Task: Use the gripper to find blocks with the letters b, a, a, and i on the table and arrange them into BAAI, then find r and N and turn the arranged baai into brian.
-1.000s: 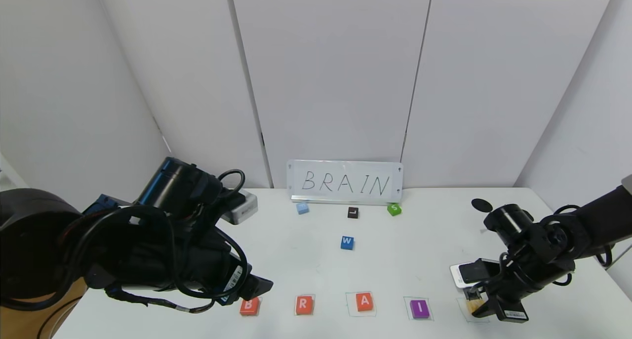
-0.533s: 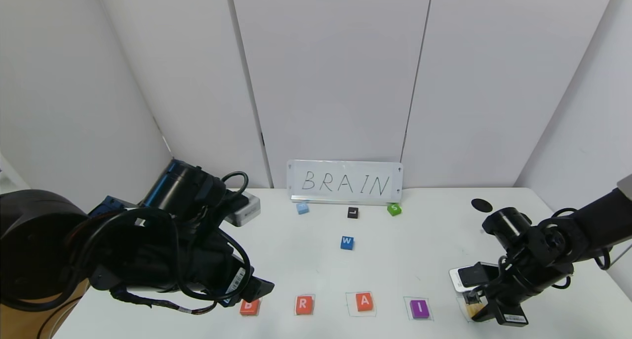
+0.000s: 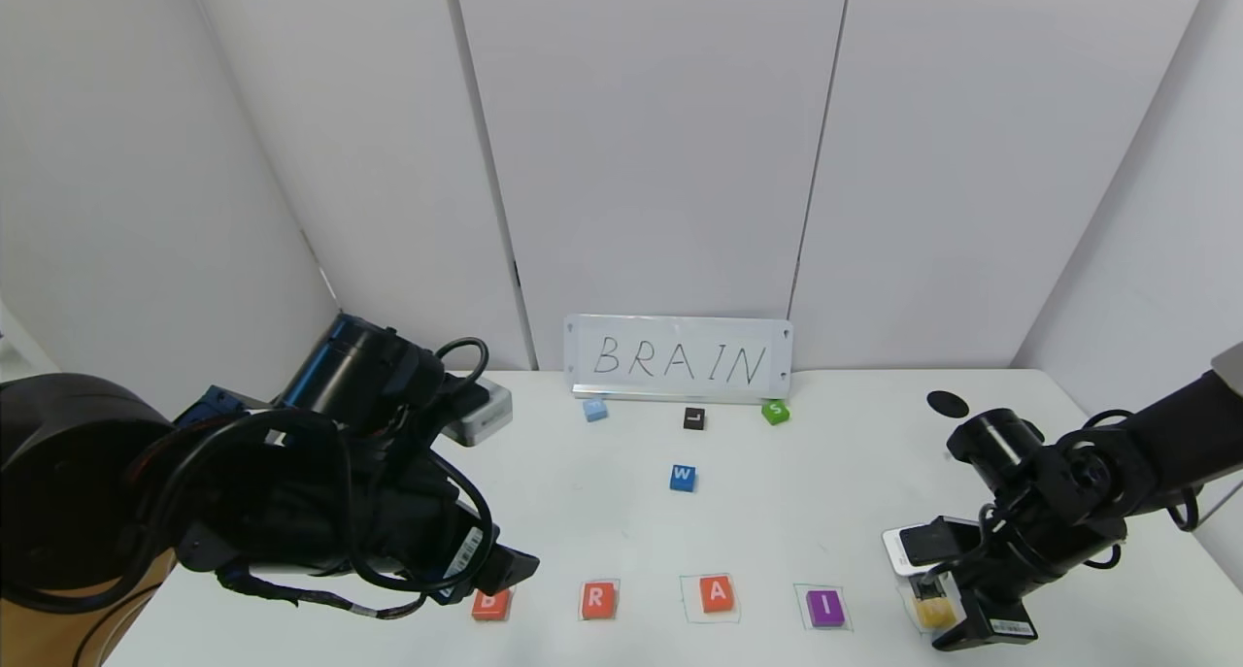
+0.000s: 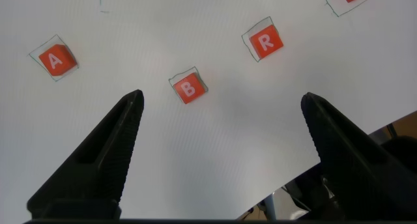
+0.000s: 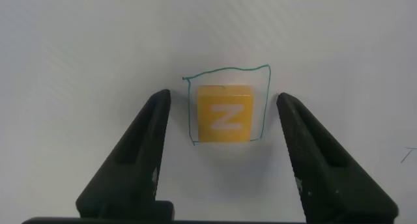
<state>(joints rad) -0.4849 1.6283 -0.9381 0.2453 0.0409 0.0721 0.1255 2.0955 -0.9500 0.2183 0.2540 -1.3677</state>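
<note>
On the white table (image 3: pixel 583 521) a front row reads B (image 3: pixel 490 604), R (image 3: pixel 597 599), A (image 3: pixel 717 593), purple I (image 3: pixel 825 608), yellow N (image 3: pixel 935 612). My right gripper (image 3: pixel 940 616) is open, its fingers either side of the N (image 5: pixel 225 114) without touching it; the N lies flat inside a pen square. My left gripper (image 3: pixel 490 578) is open and empty above the B (image 4: pixel 188 88). The left wrist view also shows the R (image 4: pixel 266 42) and a second A (image 4: pixel 55 60) beyond the B, hidden under my left arm in the head view.
A sign reading BRAIN (image 3: pixel 680 359) stands at the back. Before it lie a light blue block (image 3: pixel 595 410), a black L (image 3: pixel 693 417), a green S (image 3: pixel 775 412) and a blue W (image 3: pixel 683 477). A black hole (image 3: pixel 947 404) is at the far right.
My right gripper was already down at the yellow N in the pen square and opened off it. My left arm shifted only slightly.
</note>
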